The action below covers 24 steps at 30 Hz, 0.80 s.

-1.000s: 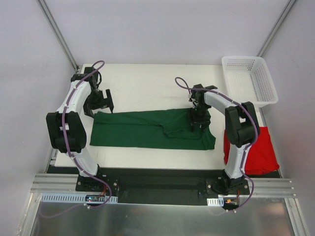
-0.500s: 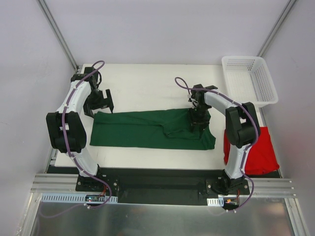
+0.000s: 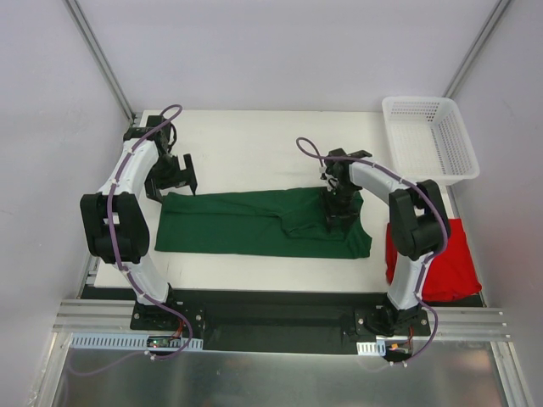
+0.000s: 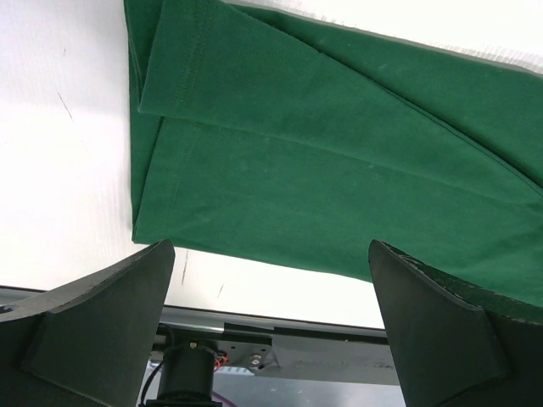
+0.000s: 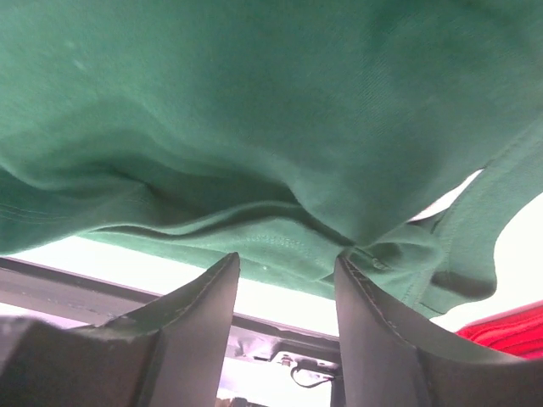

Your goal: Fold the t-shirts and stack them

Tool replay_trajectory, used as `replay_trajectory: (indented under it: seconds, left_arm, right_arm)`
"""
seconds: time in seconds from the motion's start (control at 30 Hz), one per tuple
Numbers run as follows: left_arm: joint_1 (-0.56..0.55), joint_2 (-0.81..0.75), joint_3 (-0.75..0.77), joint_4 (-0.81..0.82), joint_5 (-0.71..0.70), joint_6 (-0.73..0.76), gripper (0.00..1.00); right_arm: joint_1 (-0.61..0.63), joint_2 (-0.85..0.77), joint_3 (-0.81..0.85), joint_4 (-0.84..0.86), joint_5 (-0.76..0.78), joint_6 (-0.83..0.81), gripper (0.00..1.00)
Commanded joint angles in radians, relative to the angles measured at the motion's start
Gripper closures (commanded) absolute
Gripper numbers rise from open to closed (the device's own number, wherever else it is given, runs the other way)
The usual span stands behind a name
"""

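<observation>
A green t-shirt (image 3: 254,222) lies folded into a long band across the middle of the white table (image 3: 254,153). My left gripper (image 3: 188,180) hovers open just beyond the band's far-left corner; in the left wrist view the shirt (image 4: 339,153) fills much of the frame past the wide-spread gripper (image 4: 270,254). My right gripper (image 3: 338,212) is down on the band's right part. In the right wrist view its jaws (image 5: 286,263) stand partly apart, with a raised fold of green cloth (image 5: 254,110) at their tips. A red t-shirt (image 3: 445,259) lies crumpled at the table's right edge.
A white plastic basket (image 3: 428,140) stands at the far right corner. The red cloth (image 5: 509,326) shows at the lower right of the right wrist view. The black front rail (image 3: 271,309) runs along the near edge between the arm bases.
The right wrist has shifted slightly to the left on the green shirt. The left arm and the shirt's outline look the same.
</observation>
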Motion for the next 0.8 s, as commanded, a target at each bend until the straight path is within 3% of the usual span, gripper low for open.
replay_trajectory:
  seconds: [0.0, 0.63, 0.77]
  left_arm:
    - [-0.011, -0.028, 0.002, -0.012, -0.001, -0.009, 0.01]
    - [-0.012, -0.045, -0.009, -0.012, -0.001, -0.011, 0.01]
    - [-0.012, -0.048, -0.010, -0.012, -0.004, -0.009, 0.01]
  right_arm:
    - [0.013, -0.060, -0.039, -0.010, -0.013, 0.018, 0.50]
    - [-0.011, -0.065, -0.042, -0.014, 0.038, -0.001, 0.44]
    - [-0.011, -0.060, -0.054, 0.001, 0.021, -0.001, 0.52]
